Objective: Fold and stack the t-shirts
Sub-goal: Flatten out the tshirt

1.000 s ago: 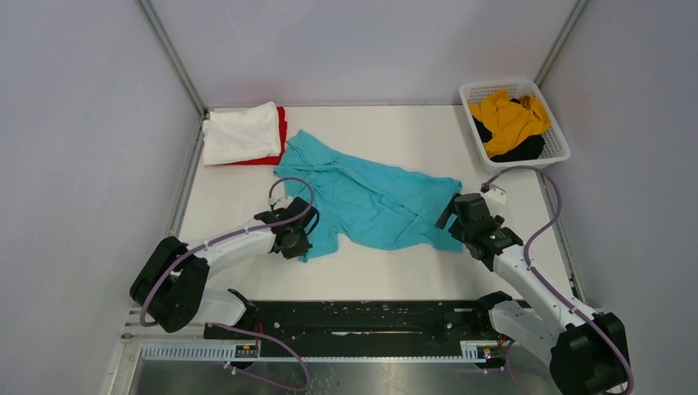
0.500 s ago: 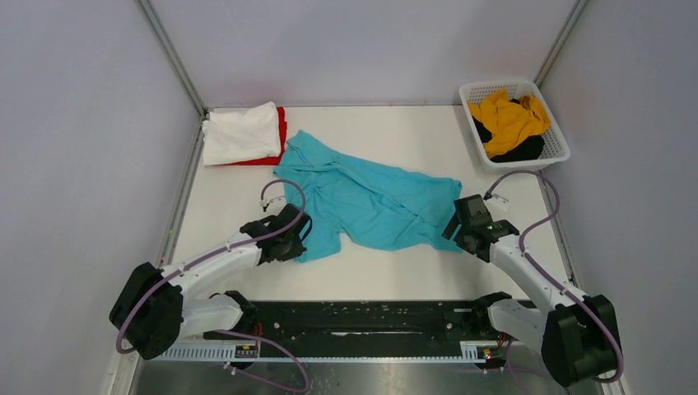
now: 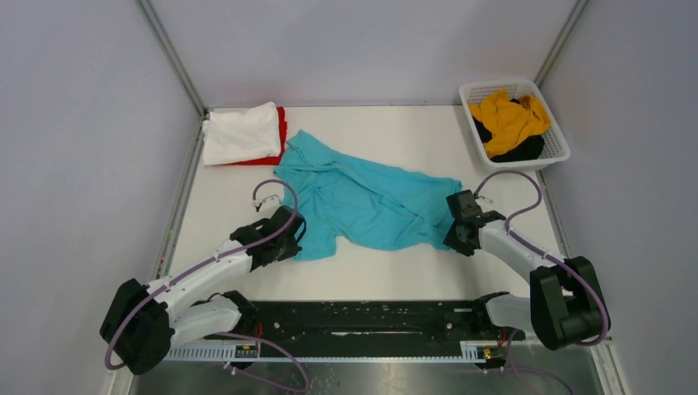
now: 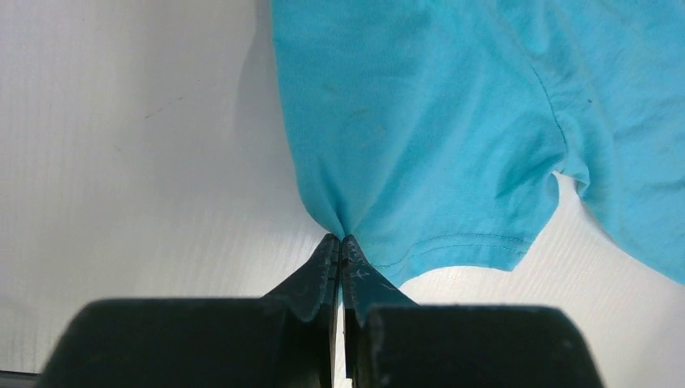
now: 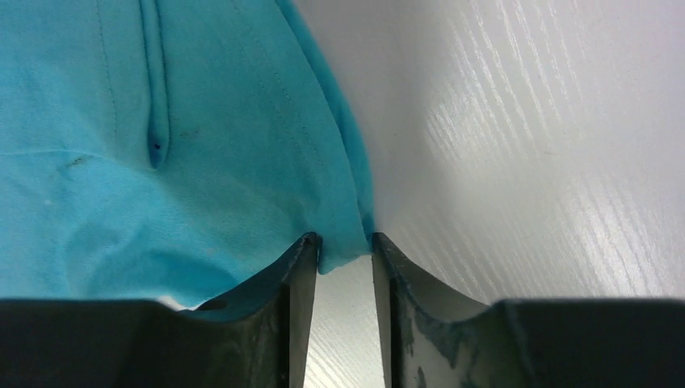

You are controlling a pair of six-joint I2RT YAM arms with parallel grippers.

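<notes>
A turquoise t-shirt (image 3: 370,202) lies crumpled and spread across the middle of the white table (image 3: 395,271). My left gripper (image 3: 296,239) is shut on its near-left edge, and the cloth (image 4: 420,121) bunches to a point at the closed tips (image 4: 340,238). My right gripper (image 3: 452,234) is low at the shirt's near-right corner. In the right wrist view its jaws (image 5: 346,240) stand a narrow gap apart, with the corner of the cloth (image 5: 161,162) between the tips. A folded white t-shirt (image 3: 241,132) lies on a red one (image 3: 282,132) at the back left.
A white lattice basket (image 3: 494,85) at the back right holds a mustard-yellow shirt (image 3: 509,119) and a black one (image 3: 525,151). Grey walls close in the table on three sides. The arms' black base rail (image 3: 362,317) runs along the near edge.
The right gripper's jaws have narrowed from wide open around the shirt's corner, and its arm has drawn back and lower. The left arm has lifted its held edge slightly.
</notes>
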